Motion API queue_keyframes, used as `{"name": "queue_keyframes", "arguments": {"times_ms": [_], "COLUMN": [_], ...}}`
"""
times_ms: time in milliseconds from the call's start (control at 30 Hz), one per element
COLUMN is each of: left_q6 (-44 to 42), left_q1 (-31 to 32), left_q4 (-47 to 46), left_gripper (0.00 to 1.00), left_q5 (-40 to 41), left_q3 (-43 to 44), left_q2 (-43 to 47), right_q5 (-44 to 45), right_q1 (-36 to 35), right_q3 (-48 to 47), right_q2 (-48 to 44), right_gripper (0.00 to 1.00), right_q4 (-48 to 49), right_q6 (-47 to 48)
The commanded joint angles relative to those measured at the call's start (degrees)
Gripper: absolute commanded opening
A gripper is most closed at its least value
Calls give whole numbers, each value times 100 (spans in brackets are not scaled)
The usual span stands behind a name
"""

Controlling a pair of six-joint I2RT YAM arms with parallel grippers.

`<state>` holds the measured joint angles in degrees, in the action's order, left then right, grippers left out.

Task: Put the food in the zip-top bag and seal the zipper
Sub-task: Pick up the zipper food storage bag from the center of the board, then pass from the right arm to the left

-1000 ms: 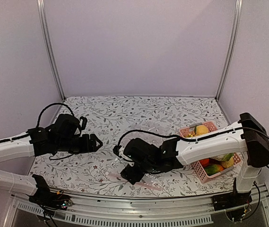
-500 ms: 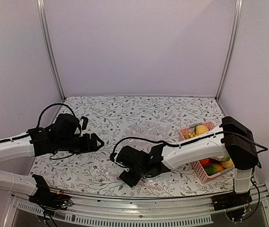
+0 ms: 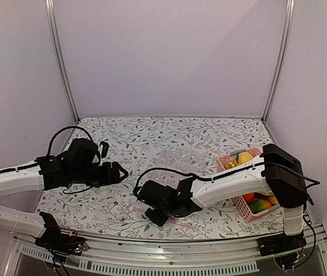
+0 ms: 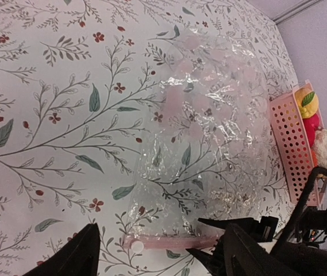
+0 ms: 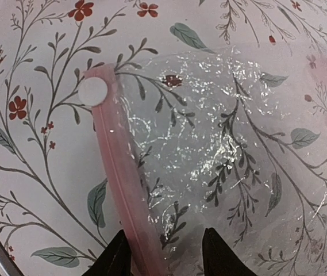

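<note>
The zip-top bag (image 4: 209, 132) lies flat on the floral surface (image 4: 48, 115). The right fingers (image 3: 157, 215) stand partly open astride its pink zipper (image 5: 120, 178) (white slider (image 5: 92, 91) at the strip's end), not clamped. The left fingers (image 3: 119, 171) hover beside the bag, wide open and empty. The food (image 4: 307, 100) sits in the pink basket (image 4: 287, 144).

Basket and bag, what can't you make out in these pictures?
Food in the basket: top view, the right arm covers most; left wrist view, the edge crops it.
Zipper, lower end: right wrist view, bottom edge cuts it beside the right hand.
Bag mouth, open or sealed: too thin to tell anywhere.
</note>
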<state>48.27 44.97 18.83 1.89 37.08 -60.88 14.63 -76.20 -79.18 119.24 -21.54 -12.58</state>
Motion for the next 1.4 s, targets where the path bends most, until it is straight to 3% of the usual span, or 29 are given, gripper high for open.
{"name": "queue_keyframes", "arguments": {"times_ms": [0, 200, 233, 567, 733, 900, 1100, 1367], "left_q6": [28, 61, 69, -374, -1079, -2157, -3251, -3420], "left_q1": [-86, -85, -85, -76, -85, -79, -70, 23], "left_q4": [-146, -281, -321, -656, -385, 379, 574, 97], "left_gripper": [74, 73, 73, 76, 82, 84, 85, 95], "left_q5": [-47, -66, -80, -504, -223, -139, -985, -2262], "left_q3": [-99, -147, -163, -192, 136, 1054, 1646, 1737], "left_q2": [-92, -157, -174, 82, 666, 662, 516, 449], "right_q5": [143, 124, 127, 59, -614, -1605, -2983, -4057], "right_q1": [-33, -33, -35, -1, 346, 810, 1314, 1476], "right_q3": [-67, 75, 124, 645, 864, 892, 752, 407], "right_q2": [165, 47, 5, -1110, -1751, -2343, -3007, -3788], "right_gripper": [35, 1, 0, 0, 0, 0, 0, 0], "right_q4": [-95, 156, 234, 836, 768, 300, -130, -596], "right_q6": [-99, -313, -371, -621, -715, -699, -669, -666]}}
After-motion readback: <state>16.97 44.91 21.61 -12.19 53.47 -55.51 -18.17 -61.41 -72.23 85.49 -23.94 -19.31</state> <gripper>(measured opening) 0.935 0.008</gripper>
